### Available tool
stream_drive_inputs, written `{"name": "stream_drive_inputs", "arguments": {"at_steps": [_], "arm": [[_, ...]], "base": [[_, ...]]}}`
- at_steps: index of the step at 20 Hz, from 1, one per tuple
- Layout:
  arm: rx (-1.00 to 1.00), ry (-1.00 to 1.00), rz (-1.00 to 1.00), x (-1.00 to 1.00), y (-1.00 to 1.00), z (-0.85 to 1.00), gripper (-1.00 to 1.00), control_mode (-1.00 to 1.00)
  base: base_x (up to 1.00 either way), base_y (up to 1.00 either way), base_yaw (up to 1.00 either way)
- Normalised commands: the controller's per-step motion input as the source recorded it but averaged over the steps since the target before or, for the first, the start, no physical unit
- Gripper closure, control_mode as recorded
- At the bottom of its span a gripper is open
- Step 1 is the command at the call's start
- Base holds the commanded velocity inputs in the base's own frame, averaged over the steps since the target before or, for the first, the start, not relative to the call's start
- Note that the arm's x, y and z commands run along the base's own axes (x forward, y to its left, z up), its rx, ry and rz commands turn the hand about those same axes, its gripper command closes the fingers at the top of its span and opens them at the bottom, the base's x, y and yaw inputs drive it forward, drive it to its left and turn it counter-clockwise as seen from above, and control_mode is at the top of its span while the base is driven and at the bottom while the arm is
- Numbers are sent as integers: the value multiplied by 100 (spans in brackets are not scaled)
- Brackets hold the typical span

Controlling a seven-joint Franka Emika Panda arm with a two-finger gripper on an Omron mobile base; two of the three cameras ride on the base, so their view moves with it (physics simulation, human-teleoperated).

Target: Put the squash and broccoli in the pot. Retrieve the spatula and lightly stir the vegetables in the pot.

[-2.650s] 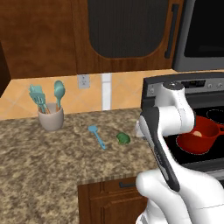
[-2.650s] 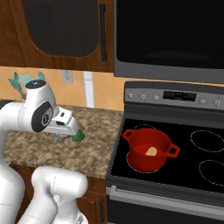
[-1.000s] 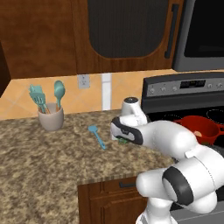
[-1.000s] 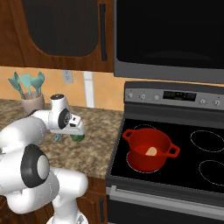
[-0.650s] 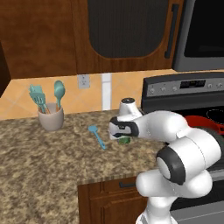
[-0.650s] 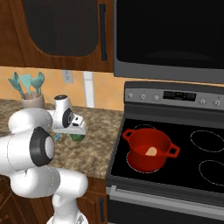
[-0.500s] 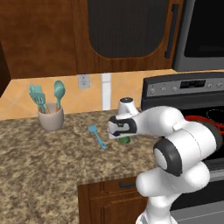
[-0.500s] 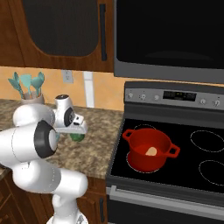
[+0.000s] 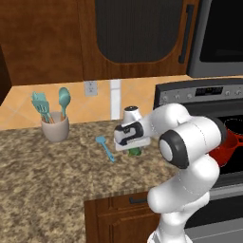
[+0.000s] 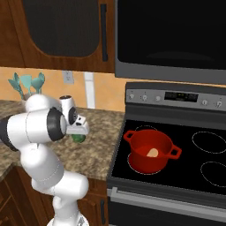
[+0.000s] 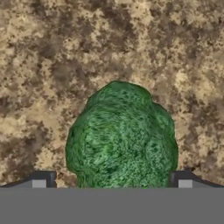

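Broccoli (image 11: 121, 138) sits on the speckled counter (image 9: 57, 171), just left of the stove (image 10: 176, 145), and the pincer (image 11: 112, 186) hangs right over it with its two dark tips spread wide, one on each side of the floret and neither touching it yet. From the left base view the pincer (image 9: 129, 142) hides most of the floret, leaving a sliver of green below the hand (image 9: 135, 151); the right base view shows the same sliver (image 10: 79, 137) under the white hand.

Judging by its look, the floret is light and lumpy, with a crown that gives a little under pressure and no flat faces. It should not slip much, since the rough surface offers grip, but a round shape can squirt sideways if the fingers close off-centre. The best hold seems to be across the widest part of the crown, low enough that the tips pass its bulge. Whether a stalk lies underneath is hard to tell from above.

Squash (image 10: 152, 152) already rests inside the red pot (image 10: 132, 152) on the near left burner, so the broccoli has only a short trip rightward. The light-blue spatula (image 9: 105, 148) lies flat on the counter just left of the floret, well clear of the holder (image 9: 55, 128) with the teal utensils; its thin handle will want a pinch across the shaft.
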Motion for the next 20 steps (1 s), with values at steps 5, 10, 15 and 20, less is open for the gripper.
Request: {"name": "stream_drive_inputs", "arguments": {"at_steps": [5,10,15,20], "arm": [[-4,5,0,12,0,-28,-100,-100],[-4,4,0,15,0,-35,100,-100],[0,0,0,1,-10,-21,100,-100],[3,-7,2,-5,-6,0,100,-100]], "base": [[0,0,0],[0,0,0],[0,0,0],[0,0,0]]}}
